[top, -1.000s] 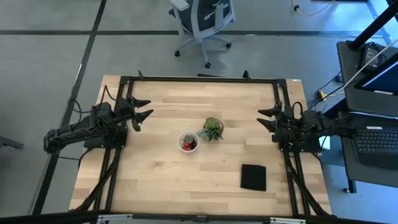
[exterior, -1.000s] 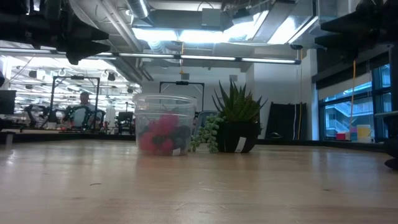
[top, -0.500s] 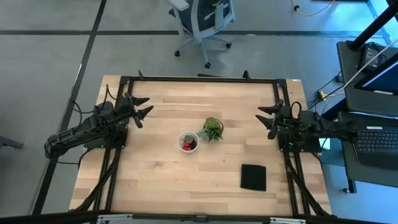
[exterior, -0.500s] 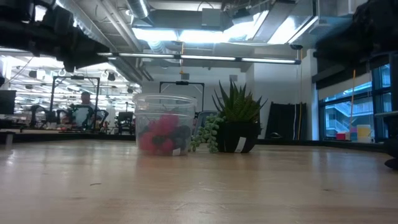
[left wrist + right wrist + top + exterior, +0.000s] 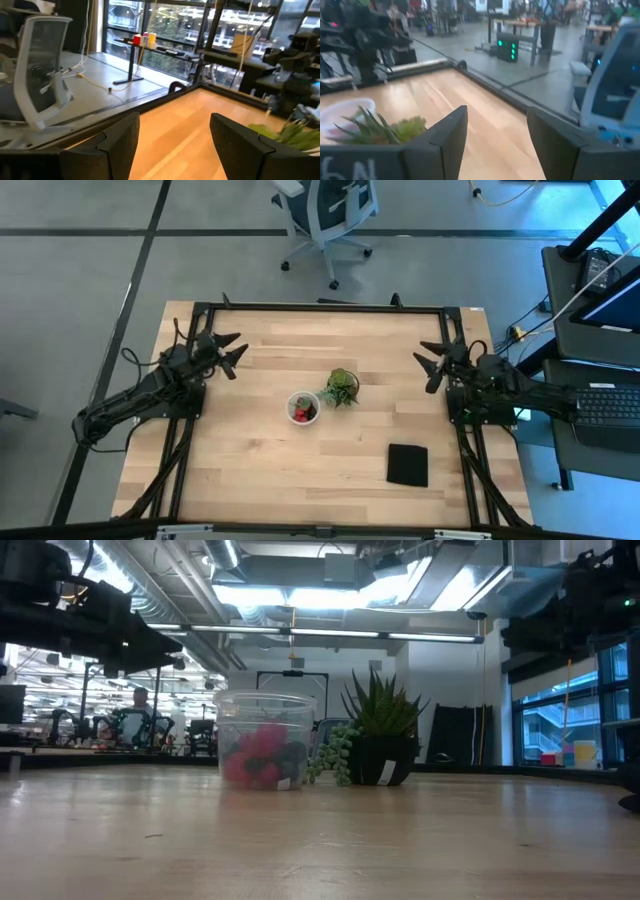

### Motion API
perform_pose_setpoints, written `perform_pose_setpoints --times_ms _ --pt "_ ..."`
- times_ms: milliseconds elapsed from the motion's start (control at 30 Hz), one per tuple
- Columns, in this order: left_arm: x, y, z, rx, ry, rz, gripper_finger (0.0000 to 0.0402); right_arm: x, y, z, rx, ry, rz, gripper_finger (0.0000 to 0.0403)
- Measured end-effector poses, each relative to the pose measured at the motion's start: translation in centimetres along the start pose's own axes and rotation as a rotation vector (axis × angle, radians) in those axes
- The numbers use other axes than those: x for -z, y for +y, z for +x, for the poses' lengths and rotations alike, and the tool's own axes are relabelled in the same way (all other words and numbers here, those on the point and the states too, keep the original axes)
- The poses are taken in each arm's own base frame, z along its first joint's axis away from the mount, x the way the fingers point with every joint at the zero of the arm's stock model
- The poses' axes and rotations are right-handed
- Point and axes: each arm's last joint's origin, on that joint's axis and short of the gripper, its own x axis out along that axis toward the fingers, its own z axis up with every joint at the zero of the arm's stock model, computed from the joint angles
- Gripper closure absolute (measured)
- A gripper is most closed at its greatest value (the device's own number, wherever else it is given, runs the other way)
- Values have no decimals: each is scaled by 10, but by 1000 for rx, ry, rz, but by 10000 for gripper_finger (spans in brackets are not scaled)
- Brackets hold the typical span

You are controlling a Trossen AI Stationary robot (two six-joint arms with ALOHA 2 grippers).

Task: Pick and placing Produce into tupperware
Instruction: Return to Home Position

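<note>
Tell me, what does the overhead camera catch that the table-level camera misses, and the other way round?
Only the high view shows the flat black square on the table, the office chair beyond it, and the left arm and right arm whole, at the table's sides. Only the low view shows a person far behind and the ceiling lights. Both show the tupperware holding red and dark produce, beside the green plant.
</note>
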Motion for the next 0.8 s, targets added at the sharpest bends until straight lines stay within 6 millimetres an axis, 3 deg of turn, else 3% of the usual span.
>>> perform_pose_setpoints --times_ms 333,533,800 --pt "-1 4 0 -44 -5 18 166 31 2 15 34 -30 32 196" --pt "-1 4 0 -44 -5 20 166 32 2 18 40 -124 50 196" --pt "-1 4 0 -47 -6 20 166 32 2 18 42 -122 18 196"
